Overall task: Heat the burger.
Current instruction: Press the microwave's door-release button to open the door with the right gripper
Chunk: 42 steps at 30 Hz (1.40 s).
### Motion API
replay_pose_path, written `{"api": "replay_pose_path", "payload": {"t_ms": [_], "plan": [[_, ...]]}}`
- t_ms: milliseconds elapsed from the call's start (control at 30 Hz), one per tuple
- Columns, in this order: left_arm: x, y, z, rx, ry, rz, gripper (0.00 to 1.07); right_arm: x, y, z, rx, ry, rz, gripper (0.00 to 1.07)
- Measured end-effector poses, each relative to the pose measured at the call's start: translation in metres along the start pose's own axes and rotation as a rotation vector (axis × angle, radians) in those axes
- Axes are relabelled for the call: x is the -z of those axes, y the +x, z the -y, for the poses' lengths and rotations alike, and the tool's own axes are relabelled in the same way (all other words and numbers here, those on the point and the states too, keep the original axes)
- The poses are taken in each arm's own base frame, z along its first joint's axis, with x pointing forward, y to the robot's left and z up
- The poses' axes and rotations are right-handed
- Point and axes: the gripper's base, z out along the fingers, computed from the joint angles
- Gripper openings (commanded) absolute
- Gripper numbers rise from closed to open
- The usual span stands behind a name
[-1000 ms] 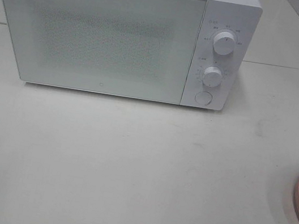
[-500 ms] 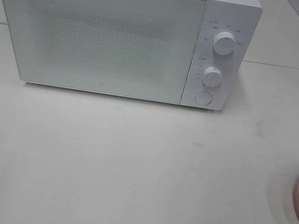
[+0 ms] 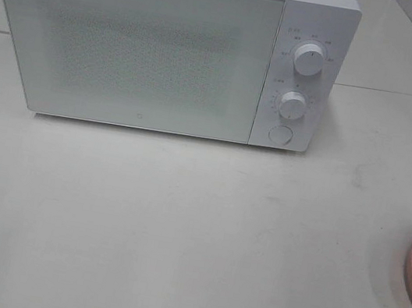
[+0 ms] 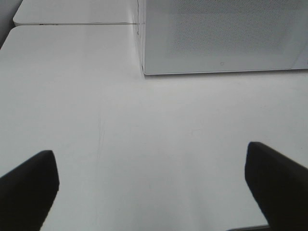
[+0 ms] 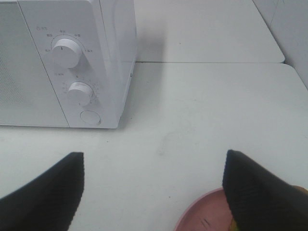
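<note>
Pincers are held spread and empty over a white tabletop (image 3: 176,236) as a burger waits to be heated. The left pincer (image 4: 149,163) is seen with its fingers wide apart and nothing between them, poised above bare surface just in front of the microwave (image 3: 129,46). It appears to be parked there so that the door (image 3: 140,52), which is shut, can be reached. Right of the door, two knobs (image 3: 308,60) and a round button (image 3: 279,135) are stacked on the control panel, within reach of the other arm. The right pincer (image 5: 154,159) is likewise parted and grips nothing, and is held above the left rim of a pink plate (image 5: 202,216). The plate is set well apart from the microwave, at the tabletop's right edge, and is cut off by the frame in the high view. Of the burger (image 5: 234,224), only a yellow-green sliver is made out on the plate, beside one dark finger; the rest is hidden. The task is judged barely begun: the door is yet to be opened and the burger yet to be lifted.
</note>
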Motion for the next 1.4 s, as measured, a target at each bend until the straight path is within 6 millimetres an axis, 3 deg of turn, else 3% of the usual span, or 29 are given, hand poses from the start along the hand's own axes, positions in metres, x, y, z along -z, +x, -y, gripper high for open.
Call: {"api": "replay_pose_path", "payload": {"t_ms": [567,933,1167,1400], "plan": [[0.000,0.000,0.000,0.000,0.000,0.000,1.03,-0.065,-0.010,0.000,0.000,-0.001,0.100,0.76],[0.000,0.000,0.000,-0.001,-0.001,0.000,1.03,-0.102,-0.005,0.001,-0.001,-0.001,0.172,0.76],[0.000,0.000,0.000,-0.001,-0.002,0.000,1.03,-0.112,0.003,-0.003,-0.013,-0.009,0.187,0.76],[0.000,0.000,0.000,-0.002,-0.003,0.000,1.03,-0.114,0.028,-0.024,0.018,-0.006,0.215,0.76]]}}
